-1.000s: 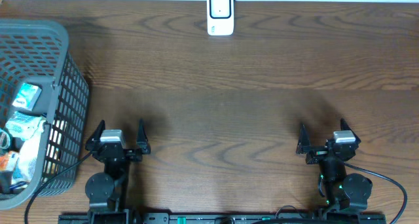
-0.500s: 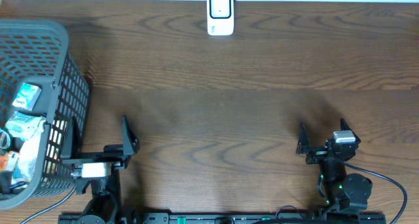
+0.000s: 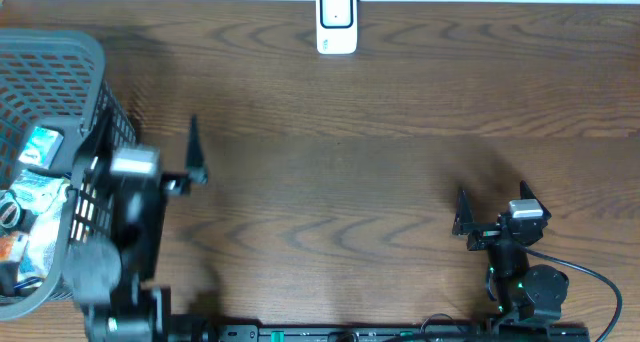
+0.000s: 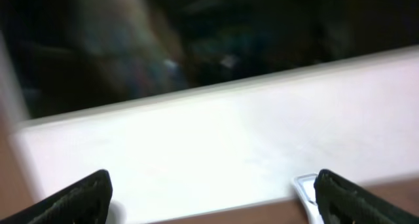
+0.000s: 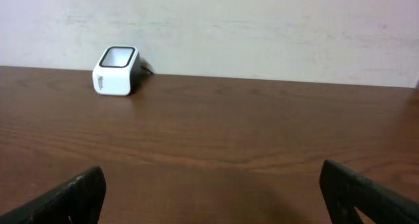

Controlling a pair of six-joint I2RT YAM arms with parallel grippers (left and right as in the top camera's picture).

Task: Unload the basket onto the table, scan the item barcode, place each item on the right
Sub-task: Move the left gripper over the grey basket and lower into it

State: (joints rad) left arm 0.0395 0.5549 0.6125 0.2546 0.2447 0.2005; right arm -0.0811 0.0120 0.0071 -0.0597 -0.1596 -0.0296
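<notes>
The white barcode scanner (image 3: pixel 337 22) stands at the table's far edge, also in the right wrist view as scanner (image 5: pixel 116 70) far ahead to the left. Several packaged items lie in the grey basket (image 3: pixel 60 57) on the left, among them a blue-and-white packet (image 3: pixel 40 147). My left gripper (image 3: pixel 146 142) is raised beside the basket's right wall, open and empty. Its own view is blurred, showing wall between the fingertips (image 4: pixel 78 201) and a sliver of the scanner (image 4: pixel 304 190). My right gripper (image 3: pixel 491 204) rests low at the near right, open and empty.
The basket's mesh wall (image 3: pixel 110 172) stands right under the left arm. Brown wooden tabletop (image 3: pixel 340 172) stretches between the arms and the scanner. A pale wall (image 5: pixel 262 27) backs the table's far edge.
The left arm has lifted from its rest pose and swung forward and left, up beside the basket. Its jaws stayed open. The right arm has not moved.
</notes>
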